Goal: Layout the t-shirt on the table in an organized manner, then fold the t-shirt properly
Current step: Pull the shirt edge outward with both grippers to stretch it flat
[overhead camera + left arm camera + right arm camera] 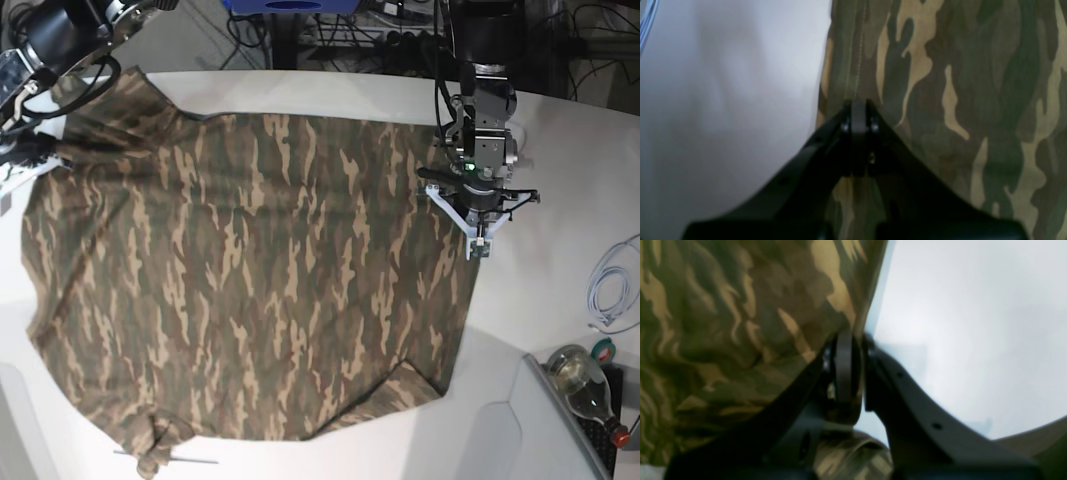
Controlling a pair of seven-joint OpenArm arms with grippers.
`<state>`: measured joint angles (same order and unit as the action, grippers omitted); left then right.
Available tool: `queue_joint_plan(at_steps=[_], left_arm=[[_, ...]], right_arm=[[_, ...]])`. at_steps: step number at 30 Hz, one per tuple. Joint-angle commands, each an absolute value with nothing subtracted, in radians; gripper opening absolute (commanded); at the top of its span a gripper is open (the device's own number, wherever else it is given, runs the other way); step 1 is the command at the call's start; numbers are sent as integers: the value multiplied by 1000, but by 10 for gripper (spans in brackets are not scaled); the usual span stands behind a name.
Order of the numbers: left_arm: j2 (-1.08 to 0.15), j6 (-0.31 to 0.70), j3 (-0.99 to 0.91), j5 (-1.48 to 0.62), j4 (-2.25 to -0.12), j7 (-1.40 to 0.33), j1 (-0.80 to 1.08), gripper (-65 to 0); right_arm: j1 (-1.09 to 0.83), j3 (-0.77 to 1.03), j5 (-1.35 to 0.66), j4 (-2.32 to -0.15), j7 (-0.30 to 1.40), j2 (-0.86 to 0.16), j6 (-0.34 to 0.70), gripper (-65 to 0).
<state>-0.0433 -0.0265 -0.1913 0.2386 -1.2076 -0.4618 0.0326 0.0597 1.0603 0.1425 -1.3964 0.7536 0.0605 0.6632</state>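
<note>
My left gripper (858, 106) has its black jaws pressed fully together, pinching the stitched hem of the soft camouflage-print t-shirt (250, 270) in olive green, dark brown and tan; in the left wrist view the cloth fills the side from twelve round to five o'clock, while bare white table lies from seven to eleven o'clock. In the base view this gripper (480, 245) sits at the shirt's three o'clock edge, tips pointing toward six o'clock. My right gripper (853, 340) has its jaws nearly together with a thin fold of the same cloth caught between them; the camouflage bunches from eight to twelve o'clock of that view and the table shows pale from one to four o'clock. In the base view that arm reaches in at the eleven o'clock corner, where the cloth is pulled up into a ridge, though the fingertips themselves are hidden there. The shirt lies spread mostly flat on the large smooth white tabletop (560, 200), covering its middle and nine o'clock side. Its long axis runs roughly from ten o'clock to four o'clock, with a rumpled corner and a folded flap at six o'clock.
</note>
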Motion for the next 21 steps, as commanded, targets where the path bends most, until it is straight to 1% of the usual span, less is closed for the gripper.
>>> queue_joint_plan(at_steps=[1,7,11,12,13,14,17,18,19,21], left_arm=[[-38,-24,-194,240,-1224,-501,36,-650],[-38,-24,-194,240,-1285,-503,42,-650],[-38,-24,-194,239,-1397,-503,94,-650],[-38,-24,-194,239,-1426,-503,110,-650],[-38,-24,-194,239,-1454,-503,128,-650],[-38,-24,-203,239,-1480,-503,145,-650],[-36,-24,-229,239,-1515,-503,173,-650],[-36,-24,-236,239,-1517,-503,174,-650],[-36,-24,-243,239,-1520,-503,179,-650],[-36,-24,-251,239,-1526,-503,194,-650]], right_arm=[[68,1059,133,-1429,751,56,659,-599],[65,1059,133,-1498,806,61,657,-594],[19,1061,131,-1610,828,73,661,-591],[7,1061,131,-1630,825,85,662,-578],[-8,1058,131,-1647,822,96,664,-537],[-19,1056,130,-1652,820,101,665,-471],[-44,998,128,-1638,819,97,665,-222],[-50,978,127,-1633,817,96,665,-155],[-51,977,127,-1633,808,96,665,-129],[-53,978,127,-1641,765,104,665,-144]])
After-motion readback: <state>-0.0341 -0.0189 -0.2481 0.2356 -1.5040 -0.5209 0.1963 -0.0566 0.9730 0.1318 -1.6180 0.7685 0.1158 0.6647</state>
